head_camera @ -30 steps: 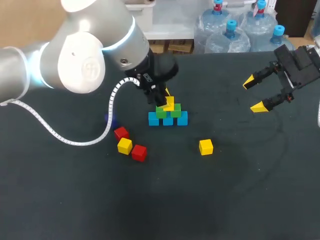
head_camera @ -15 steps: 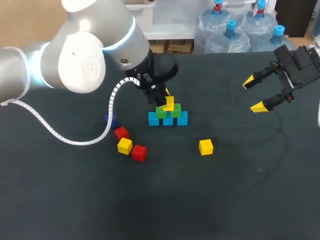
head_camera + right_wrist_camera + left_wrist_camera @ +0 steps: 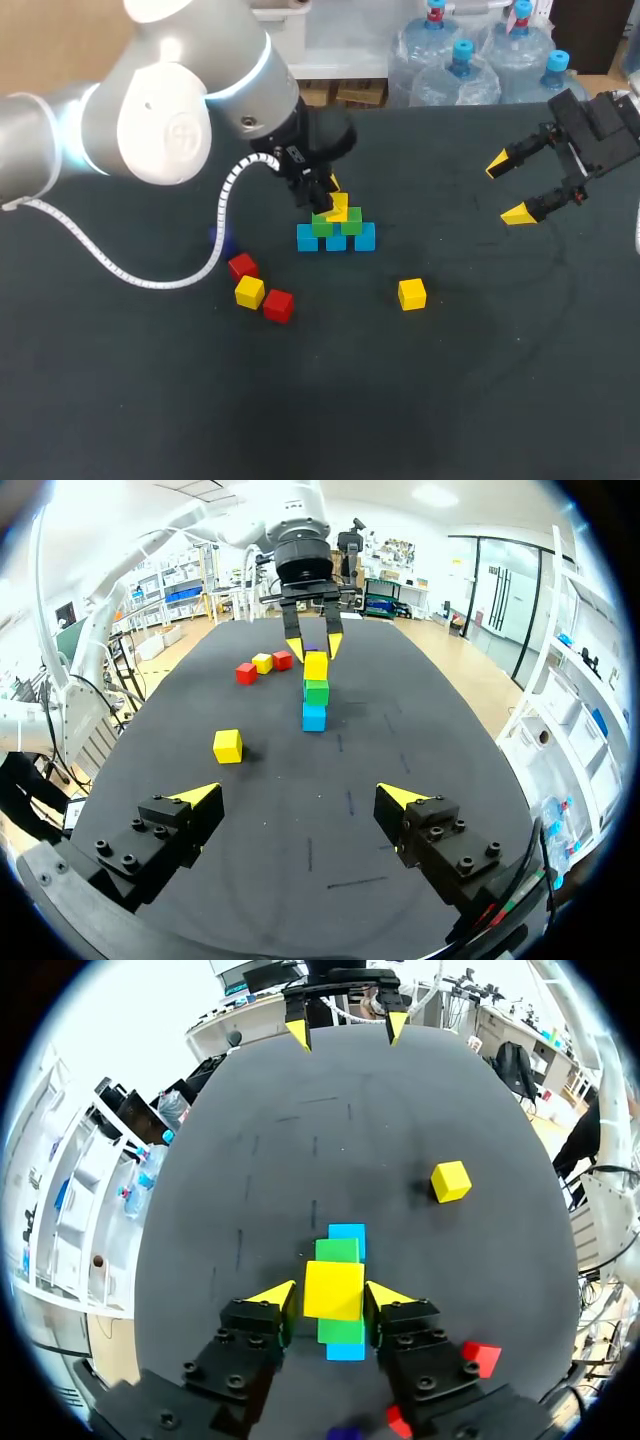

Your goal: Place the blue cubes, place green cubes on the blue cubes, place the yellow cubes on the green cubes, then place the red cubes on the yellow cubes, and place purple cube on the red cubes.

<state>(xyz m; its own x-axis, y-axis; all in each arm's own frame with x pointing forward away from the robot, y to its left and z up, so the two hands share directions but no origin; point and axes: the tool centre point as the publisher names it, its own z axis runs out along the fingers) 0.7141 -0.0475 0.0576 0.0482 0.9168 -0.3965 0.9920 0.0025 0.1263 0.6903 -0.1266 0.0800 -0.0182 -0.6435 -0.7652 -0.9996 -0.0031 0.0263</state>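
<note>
Three blue cubes [image 3: 336, 240] lie in a row with two green cubes [image 3: 351, 223] on them. A yellow cube [image 3: 333, 1289] rests on top of the green ones. My left gripper [image 3: 332, 1295] straddles that yellow cube, its fingers open, with a thin gap on each side. Loose on the table are a yellow cube [image 3: 411, 294], another yellow cube [image 3: 249, 291], two red cubes [image 3: 278, 304] [image 3: 242, 266] and a purple cube [image 3: 220, 240] half hidden behind the cable. My right gripper [image 3: 515, 187] hangs wide open and empty at the far right.
The left arm's white coiled cable [image 3: 160, 280] droops over the table just left of the red cubes. The dark table [image 3: 400, 400] stretches bare in front of the stack and between the stack and the right gripper.
The left gripper's fingers have eased slightly apart around the yellow cube on top of the stack. Neither arm has shifted otherwise.
</note>
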